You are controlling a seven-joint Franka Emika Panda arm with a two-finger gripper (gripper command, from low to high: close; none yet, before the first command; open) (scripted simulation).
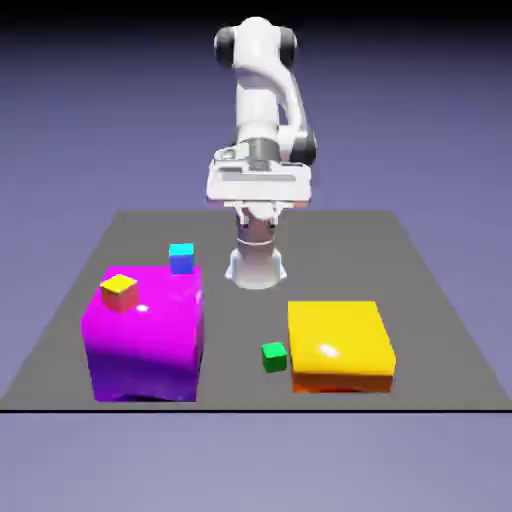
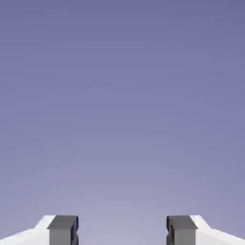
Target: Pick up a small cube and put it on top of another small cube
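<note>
Up in the top middle of the exterior view, the arm (image 1: 258, 90) stands folded above the grey table (image 1: 420, 290), its hand held high over the far part of the table and clear of every object. In the hand view the gripper (image 2: 122, 232) shows only its two grey fingertips (image 2: 62, 229) at the bottom edge, set wide apart with nothing between them; all else in that view is plain blue-violet backdrop.

Lower in the exterior view, the green cube (image 1: 274, 356) sits on the table in the lower middle of the frame, just beside the left edge of the yellow block (image 1: 339, 345). At the lower left stands the magenta block (image 1: 144, 335), taller than the yellow one. On its top, near the left corner, rests the yellow cube (image 1: 119, 291). At its upper right corner is the blue cube (image 1: 181, 258); whether that one sits on the block or on the table behind it, I cannot tell.
</note>
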